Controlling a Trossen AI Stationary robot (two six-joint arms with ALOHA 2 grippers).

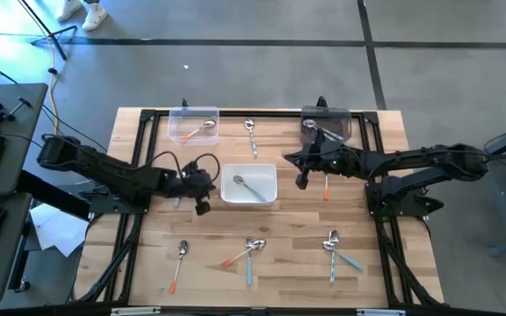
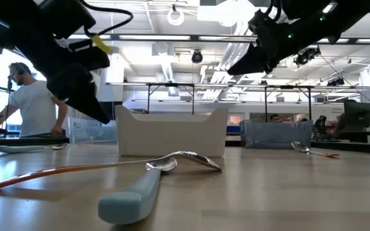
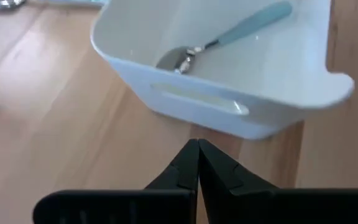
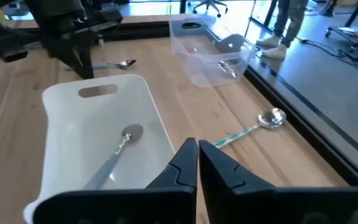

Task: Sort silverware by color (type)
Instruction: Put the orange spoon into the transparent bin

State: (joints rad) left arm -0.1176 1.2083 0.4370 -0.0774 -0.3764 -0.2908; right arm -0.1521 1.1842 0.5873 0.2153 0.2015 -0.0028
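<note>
A white bin (image 1: 249,186) stands mid-table with a light-blue-handled spoon (image 3: 241,30) lying in it. My left gripper (image 3: 197,154) is shut and holds nothing, just off the bin's left wall (image 1: 202,205). My right gripper (image 4: 197,153) is shut too, holds nothing, and hovers at the bin's right side (image 1: 302,180). An orange-handled spoon (image 1: 326,187) lies on the table under the right arm. A clear bin (image 1: 193,125) at the far left holds one spoon. A second bin (image 1: 325,123) at the far right holds another. A green-and-white-handled spoon (image 4: 253,127) lies flat between them (image 1: 250,136).
Near the table's near edge lie an orange-handled spoon (image 1: 178,262), an orange and a blue one crossed (image 1: 249,250), and a small heap with blue and silver handles (image 1: 334,248). Black frame rails (image 1: 139,175) run along the table's sides. A person (image 2: 34,106) stands beyond the table.
</note>
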